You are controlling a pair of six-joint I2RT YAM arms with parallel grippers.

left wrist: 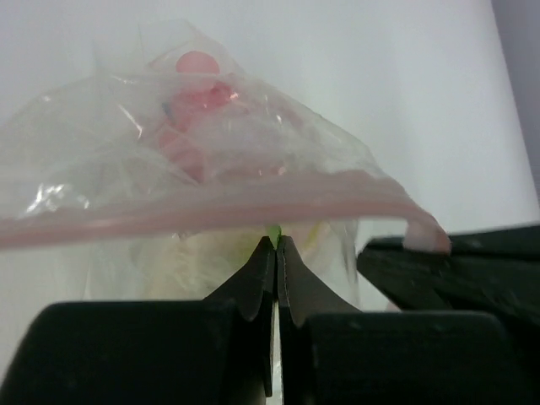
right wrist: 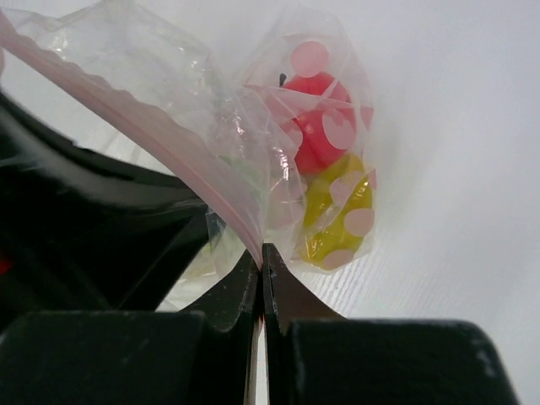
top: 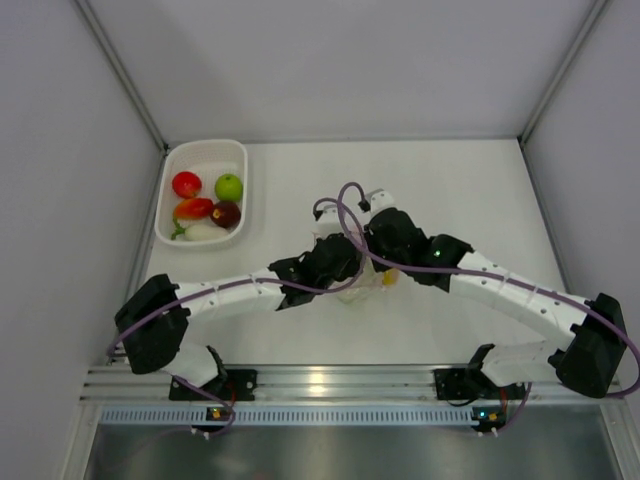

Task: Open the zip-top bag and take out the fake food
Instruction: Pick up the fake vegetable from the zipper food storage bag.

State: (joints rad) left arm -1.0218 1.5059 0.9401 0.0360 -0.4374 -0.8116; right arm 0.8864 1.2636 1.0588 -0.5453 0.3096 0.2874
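**Pinching the bag's mouth with two shallow holds**

Both arms met over the middle of the bench [top: 470, 190], with the zip-top bag [left wrist: 126, 143] standing between them. The left pincer [left wrist: 276, 246] was closed. Its tips met just under the pinkish zip strip [left wrist: 211, 213] and, as far as could be judged, nipped the clear film there. The right pincer [right wrist: 260, 255] was also closed, on the film right at the strip's edge.

Each hold looked shallow. If the arms pulled apart, the slick film could slide out of one pincer before the seal gave. The left was the likelier to slip, since it sat below the strip and not on it. If both pincers had caught the same wall, or both walls together, a pull would only stretch or drag the bag and leave it zipped. A hard tug might lift the bag and tumble the red piece [right wrist: 314, 131] and the yellow piece [right wrist: 337, 211] inside it.

From above, the wrists covered nearly all of the bag. Neither wrist view showed whether the zip was sealed along its whole length, or which wall each pincer held. A pale shape and a sliver of green behind the left tips could not be identified. More fake food [top: 228, 187] lay in the white basket [top: 205, 145] at the far left, well apart from the bag.
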